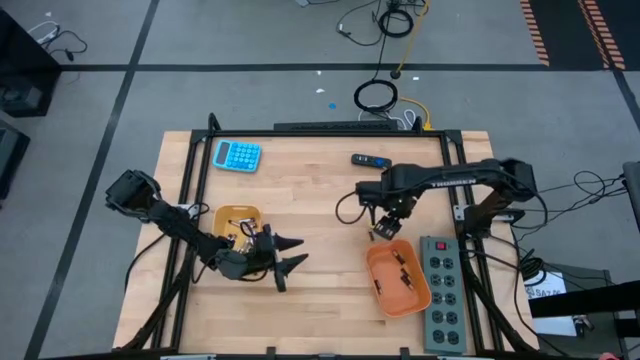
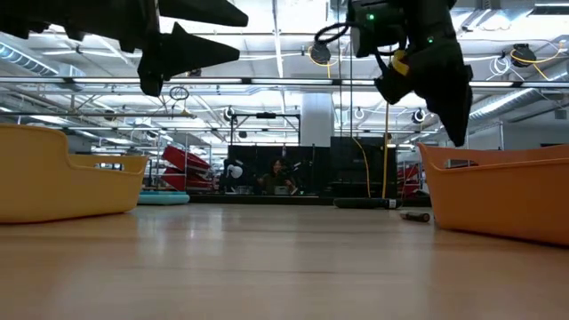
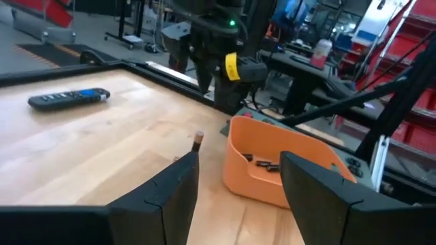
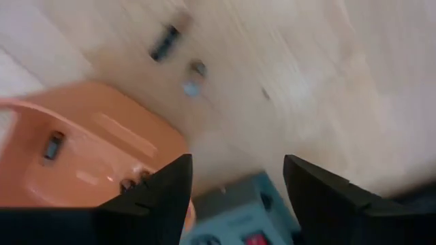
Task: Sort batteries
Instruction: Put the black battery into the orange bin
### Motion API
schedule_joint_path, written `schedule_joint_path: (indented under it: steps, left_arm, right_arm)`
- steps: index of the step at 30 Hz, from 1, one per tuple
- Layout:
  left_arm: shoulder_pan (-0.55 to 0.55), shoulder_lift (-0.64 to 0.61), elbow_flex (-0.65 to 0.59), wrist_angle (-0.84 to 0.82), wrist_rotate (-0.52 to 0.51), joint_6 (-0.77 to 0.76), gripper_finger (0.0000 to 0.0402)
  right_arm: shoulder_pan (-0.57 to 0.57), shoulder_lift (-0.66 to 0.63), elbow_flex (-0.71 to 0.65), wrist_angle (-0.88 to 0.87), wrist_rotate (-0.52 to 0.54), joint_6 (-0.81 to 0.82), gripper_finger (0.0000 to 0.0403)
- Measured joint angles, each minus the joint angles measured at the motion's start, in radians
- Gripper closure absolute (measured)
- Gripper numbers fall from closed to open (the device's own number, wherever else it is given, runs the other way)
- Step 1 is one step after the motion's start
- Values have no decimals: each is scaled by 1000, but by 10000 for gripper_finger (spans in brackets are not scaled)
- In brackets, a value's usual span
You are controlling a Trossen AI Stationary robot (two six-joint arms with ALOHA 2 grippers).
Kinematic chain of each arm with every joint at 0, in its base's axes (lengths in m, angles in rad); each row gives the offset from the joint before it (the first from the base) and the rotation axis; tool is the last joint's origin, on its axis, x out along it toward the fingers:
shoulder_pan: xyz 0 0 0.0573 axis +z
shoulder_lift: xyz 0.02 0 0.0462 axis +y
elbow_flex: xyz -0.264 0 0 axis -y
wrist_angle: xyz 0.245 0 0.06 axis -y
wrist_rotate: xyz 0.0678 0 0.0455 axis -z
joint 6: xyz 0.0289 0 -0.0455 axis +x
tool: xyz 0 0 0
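While both arms hang above the wooden table [image 1: 310, 200], bare board lies open between the two trays. Left gripper [image 1: 290, 258], fingers spread and empty, hovers just beside the yellow tray [image 1: 238, 214] near the front-left. Right gripper [image 1: 388, 222], fingers also spread and empty, hovers over the board by the far rim of the orange tray [image 1: 385, 290], which holds batteries [image 3: 262, 163]; two more batteries [image 4: 165, 42] lie on the board outside it. Farther off: a remote [image 1: 370, 159] and a blue calculator [image 1: 237, 155] near the back edge
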Motion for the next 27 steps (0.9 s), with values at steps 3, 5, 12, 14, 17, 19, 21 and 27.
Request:
schedule_joint_path:
  steps: [3,5,12,14,17,19,21,27]
  left_arm:
    - [1,0,0,6,-1,-8,187]
    - [8,-6,0,12,-13,-9,187]
    - [41,-105,0,28,62,-60,187]
    - [48,-168,0,27,121,-39,187]
    - [26,-257,3,30,146,26,187]
    - [-21,-281,3,31,132,80,187]
    - [-70,-281,3,26,48,133,188]
    - [-103,-282,27,27,-114,232,188]
  right_arm:
    - [-3,-37,-46,110,-5,-19,176]
    - [-9,-57,-61,153,-6,-24,173]
    - [-84,-30,-62,167,-124,-7,170]
    - [-102,-3,-60,145,-149,-18,170]
    - [-131,43,-54,93,-163,-40,170]
    - [-144,76,-44,57,-162,-71,170]
    - [-151,97,-32,36,-163,-106,170]
    - [-169,146,22,30,-151,-160,170]
